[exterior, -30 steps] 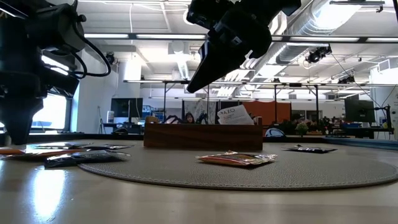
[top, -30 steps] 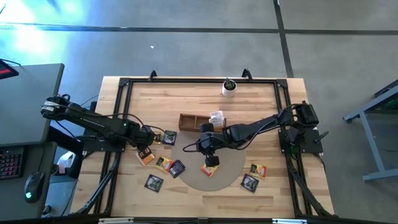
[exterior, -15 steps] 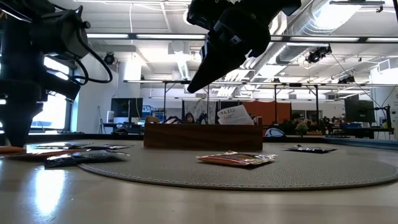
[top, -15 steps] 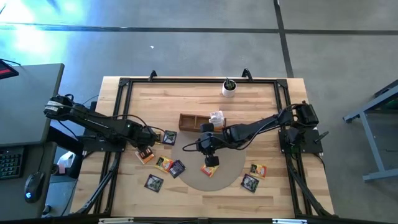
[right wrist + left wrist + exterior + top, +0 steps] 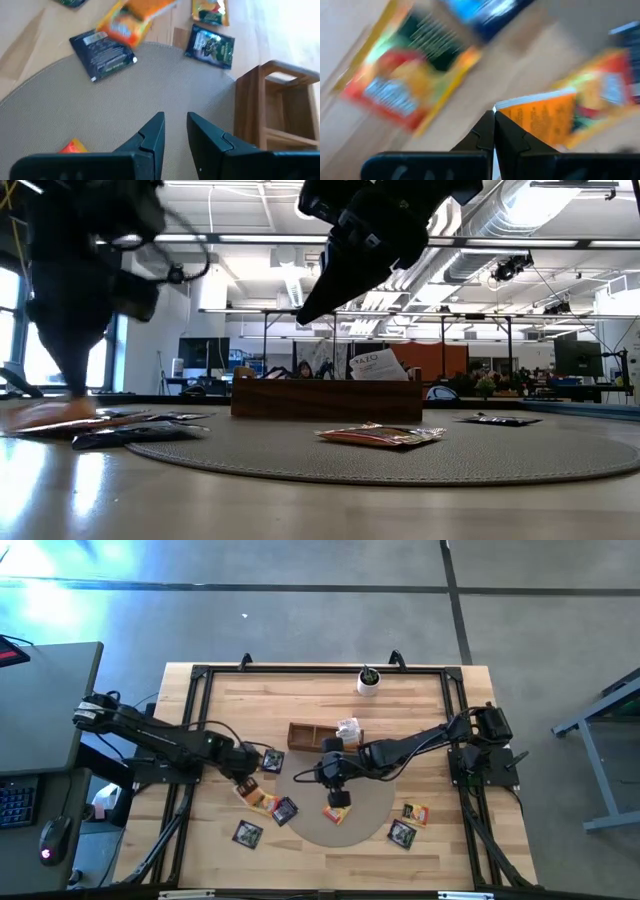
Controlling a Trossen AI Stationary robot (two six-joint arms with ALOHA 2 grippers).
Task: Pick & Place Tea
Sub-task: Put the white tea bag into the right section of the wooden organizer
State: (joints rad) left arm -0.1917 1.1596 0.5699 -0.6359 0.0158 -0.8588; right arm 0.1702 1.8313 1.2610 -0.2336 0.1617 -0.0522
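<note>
Risk: your left gripper (image 5: 493, 116) has its jaws pressed together on only the edge of an orange tea sachet (image 5: 544, 117). With so thin a pinch, the sachet could slip or swing loose on the lift and fall back among the other sachets (image 5: 283, 810) on the desk (image 5: 300, 690). The left arm reaches low across the desk's left side, gripper at the mat (image 5: 370, 802) edge. The right gripper (image 5: 173, 131) hovers over the mat, fingers apart, empty, near the wooden holder (image 5: 310, 736).
</note>
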